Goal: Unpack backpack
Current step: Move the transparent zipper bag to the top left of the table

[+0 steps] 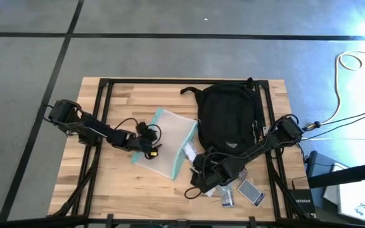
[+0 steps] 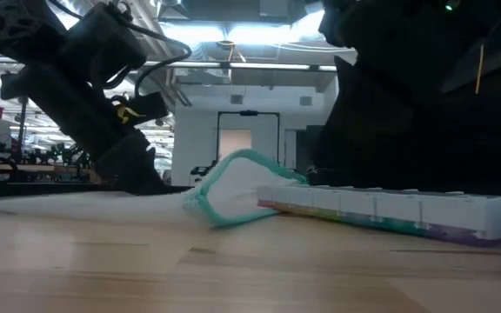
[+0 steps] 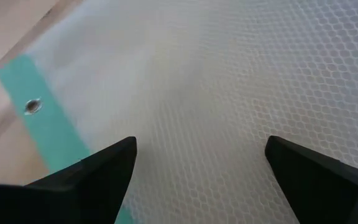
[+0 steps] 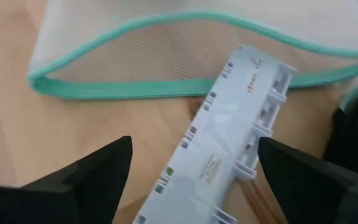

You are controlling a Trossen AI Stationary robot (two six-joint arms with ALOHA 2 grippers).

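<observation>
- The backpack (image 1: 229, 119) lies flat on the wooden table (image 1: 113, 183), on the right half toward the far edge; its black straps trail off its far end.
- A clear mesh pouch (image 1: 170, 142) with teal edging lies just left of the backpack, near the table's middle. In the low view (image 2: 233, 187) its teal mouth stands raised and gaping.
- Left gripper (image 1: 149, 147) rests at the pouch's left edge. Its wrist view shows both fingers (image 3: 98, 174) spread wide over the honeycomb mesh (image 3: 229, 93), nothing between them. A small metal eyelet (image 3: 33, 106) sits in the teal band.
- Right gripper (image 1: 203, 166) sits at the backpack's near end, beside the pouch's right corner. Its fingers (image 4: 92, 174) stand apart, nothing clamped between them.
- A white compartmented box (image 4: 222, 155) lies on the wood directly ahead of the right gripper, one end touching the pouch's teal edge (image 4: 135, 87). In the low view it shows as a long flat case (image 2: 390, 213) with coloured sections along its side.
- Two small flat items (image 1: 249, 191) lie on the table near the front edge, right of the right gripper; what they are cannot be told.
</observation>
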